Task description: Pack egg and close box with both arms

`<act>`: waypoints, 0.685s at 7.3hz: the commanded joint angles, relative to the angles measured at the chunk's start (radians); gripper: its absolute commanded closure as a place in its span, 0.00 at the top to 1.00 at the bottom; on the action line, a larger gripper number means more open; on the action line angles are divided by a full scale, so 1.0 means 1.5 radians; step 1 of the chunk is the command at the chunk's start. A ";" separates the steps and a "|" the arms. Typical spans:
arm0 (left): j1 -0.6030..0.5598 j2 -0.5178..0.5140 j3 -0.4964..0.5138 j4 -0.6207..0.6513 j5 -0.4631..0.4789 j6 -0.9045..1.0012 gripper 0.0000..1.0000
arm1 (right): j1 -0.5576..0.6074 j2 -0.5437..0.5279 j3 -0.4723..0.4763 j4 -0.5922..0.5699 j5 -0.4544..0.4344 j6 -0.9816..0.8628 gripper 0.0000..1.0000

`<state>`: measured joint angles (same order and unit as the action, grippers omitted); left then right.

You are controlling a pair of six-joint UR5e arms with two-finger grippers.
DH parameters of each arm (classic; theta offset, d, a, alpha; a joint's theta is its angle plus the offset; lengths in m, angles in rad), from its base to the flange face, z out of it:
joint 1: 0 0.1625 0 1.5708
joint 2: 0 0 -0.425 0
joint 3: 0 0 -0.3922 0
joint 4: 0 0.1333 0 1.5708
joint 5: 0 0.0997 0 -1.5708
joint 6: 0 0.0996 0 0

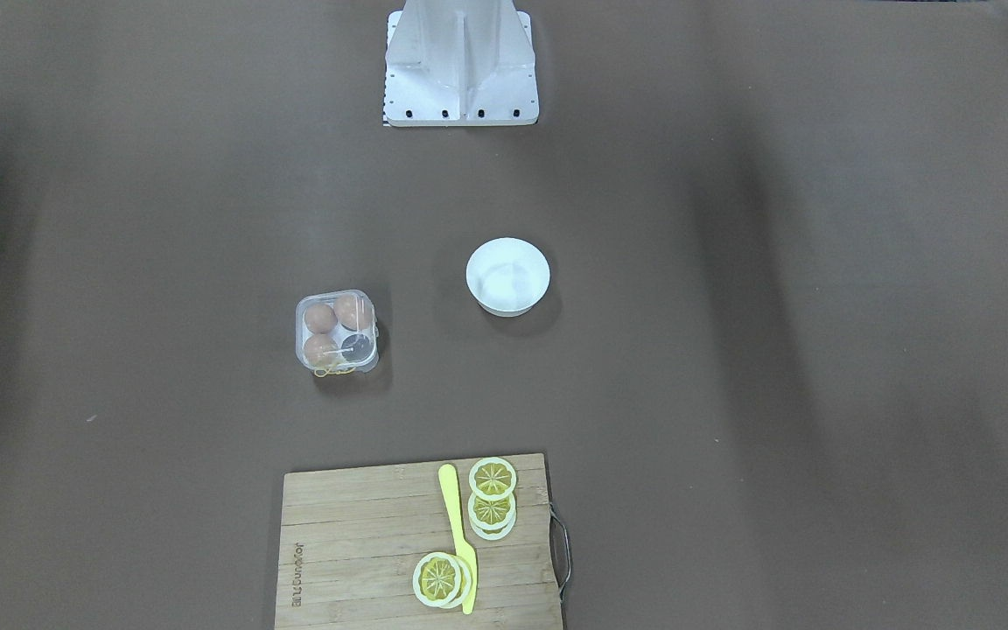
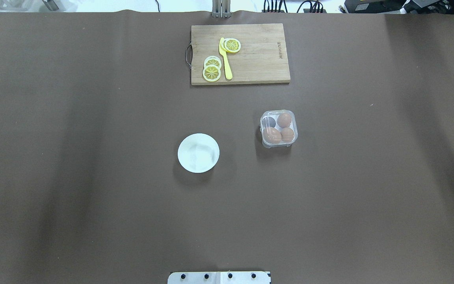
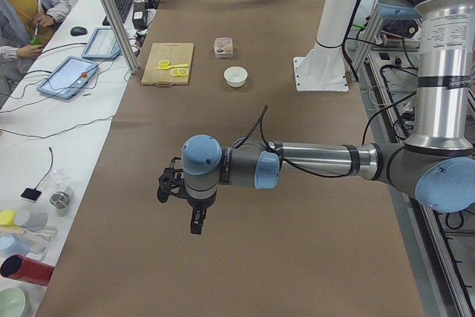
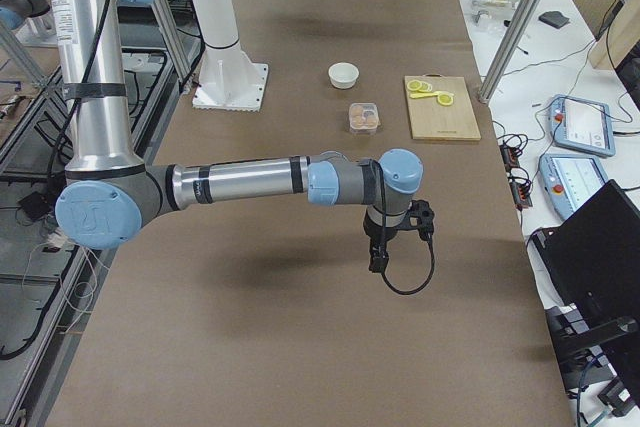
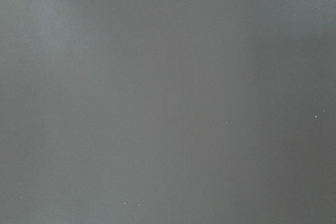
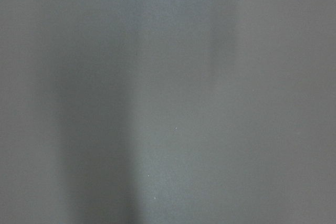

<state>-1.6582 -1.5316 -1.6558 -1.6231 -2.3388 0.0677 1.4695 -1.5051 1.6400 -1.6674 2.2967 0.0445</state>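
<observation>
The clear box (image 1: 300,338) stands on the brown table, also in the overhead view (image 2: 269,145). Its lid looks down over the cells and a yellow string (image 1: 333,371) hangs at one side. Three alike orange-brown eggs (image 1: 353,311) (image 1: 320,317) (image 1: 322,348) lie in three cells; the fourth cell is dark. My left gripper (image 3: 197,222) hangs over bare table far from the box, seen only in the exterior left view. My right gripper (image 4: 378,257) hangs likewise in the exterior right view. I cannot tell whether either is open or shut. Both wrist views show only table surface.
A white bowl (image 1: 507,276) with nothing in it stands beside the box. A wooden cutting board (image 1: 355,542) with lemon slices (image 1: 493,479) and a yellow knife (image 1: 458,534) lies at the operators' edge. The white fixed base (image 1: 460,70) stands at the robot's edge.
</observation>
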 commanded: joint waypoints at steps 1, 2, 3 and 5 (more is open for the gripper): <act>0.000 0.000 -0.005 0.001 0.000 0.000 0.98 | 0.000 0.000 0.004 0.000 0.002 0.002 1.00; 0.000 -0.001 -0.005 0.001 -0.001 -0.001 0.98 | 0.000 0.000 0.005 0.000 0.002 0.002 1.00; 0.000 -0.002 -0.006 0.001 -0.003 -0.001 0.98 | 0.000 0.001 0.006 0.000 0.003 0.002 1.00; 0.000 -0.004 -0.007 0.001 -0.003 -0.001 0.98 | 0.000 0.001 0.005 -0.001 0.002 0.003 1.00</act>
<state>-1.6582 -1.5351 -1.6645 -1.6214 -2.3434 0.0660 1.4695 -1.5036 1.6472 -1.6677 2.2998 0.0485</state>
